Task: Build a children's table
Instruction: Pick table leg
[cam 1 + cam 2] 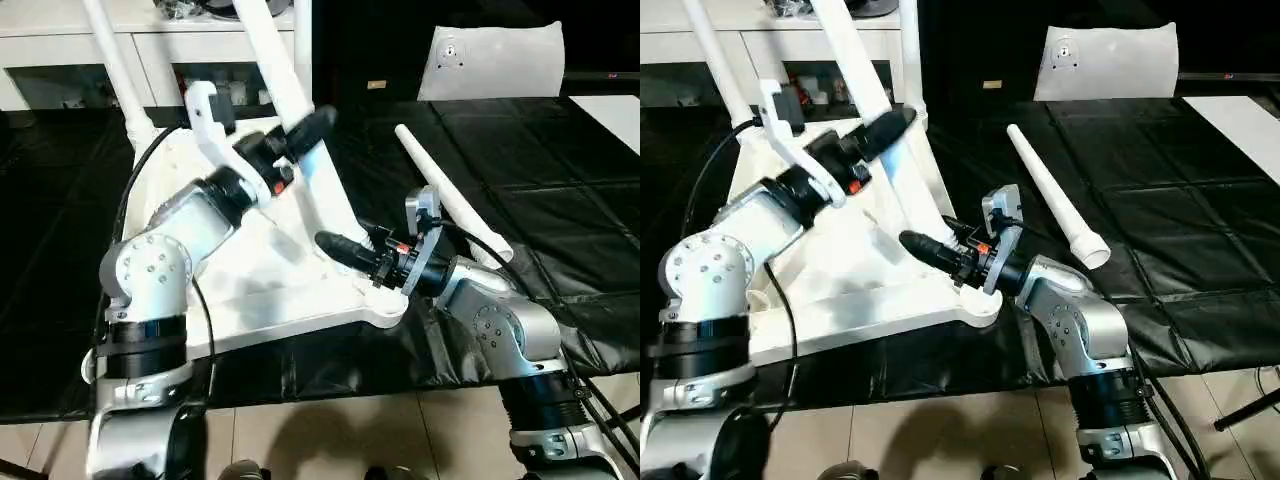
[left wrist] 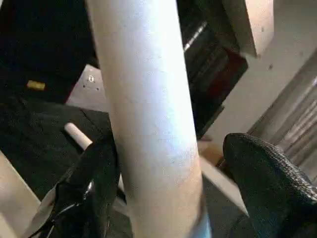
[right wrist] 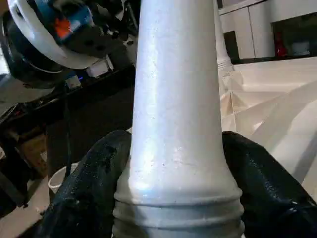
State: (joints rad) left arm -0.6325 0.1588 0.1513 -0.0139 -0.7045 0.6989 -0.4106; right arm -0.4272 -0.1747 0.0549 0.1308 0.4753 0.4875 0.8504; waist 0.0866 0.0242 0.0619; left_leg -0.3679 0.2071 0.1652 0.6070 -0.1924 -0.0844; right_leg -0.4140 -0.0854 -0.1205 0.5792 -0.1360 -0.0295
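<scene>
The white tabletop [image 1: 290, 290] lies underside up and tilted on the black mat. One white leg [image 1: 275, 60] slants up from its near right part. My left gripper [image 1: 300, 135] stands open around this leg high up; one finger [image 2: 96, 183] touches it and the other is a little apart. My right gripper [image 1: 335, 243] is shut on the same leg's thick ribbed base [image 3: 176, 198], close to the tabletop. A second leg [image 1: 115, 60] rises from the far left corner. A loose leg [image 1: 450, 195] lies on the mat to the right.
A flat white sheet [image 1: 490, 60] with a small round mark leans at the back right. White cabinets [image 1: 60, 40] stand behind the tabletop. The black mat [image 1: 540, 160] spreads out to the right, and pale floor tiles [image 1: 350, 430] run along the front edge.
</scene>
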